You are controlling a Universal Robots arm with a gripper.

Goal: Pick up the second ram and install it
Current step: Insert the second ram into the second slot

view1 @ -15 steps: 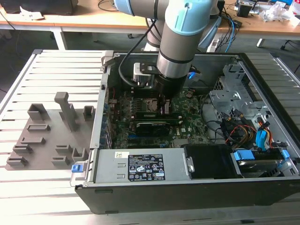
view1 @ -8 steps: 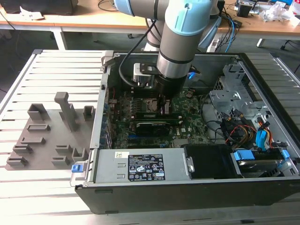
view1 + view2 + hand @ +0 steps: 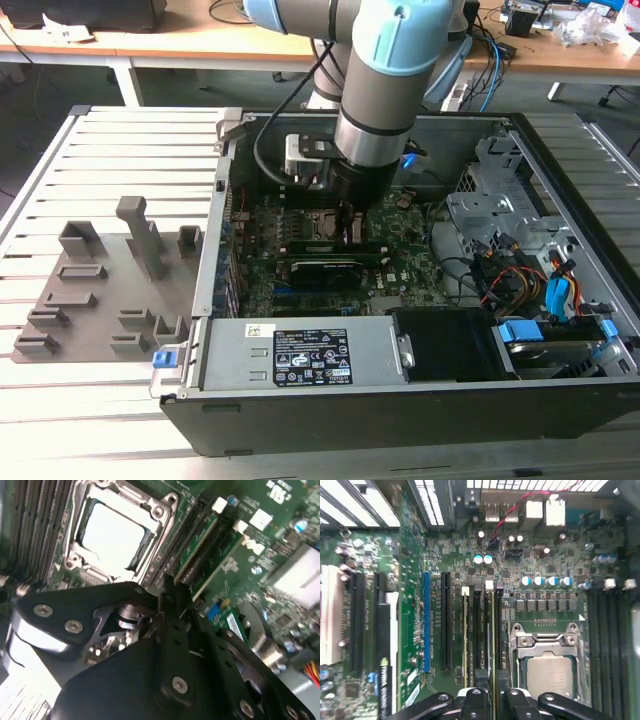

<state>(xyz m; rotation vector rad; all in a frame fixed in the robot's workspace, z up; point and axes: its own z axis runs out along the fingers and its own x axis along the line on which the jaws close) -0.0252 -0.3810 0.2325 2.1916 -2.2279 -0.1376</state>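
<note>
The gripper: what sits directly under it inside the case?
Under the gripper run the memory slots beside the processor socket, with a thin green stick standing between its fingertips. The slots' near ends are hidden by the fingers.

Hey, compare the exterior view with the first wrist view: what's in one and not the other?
Exterior view alone: the grey holder tray on the slatted table, the computer case, the power supply, and the robot arm reaching into the case.

First wrist view alone: a blue slot, round capacitors and a red wire.

Both: the green motherboard, the processor socket, and ram standing in the slots beside it.
</note>
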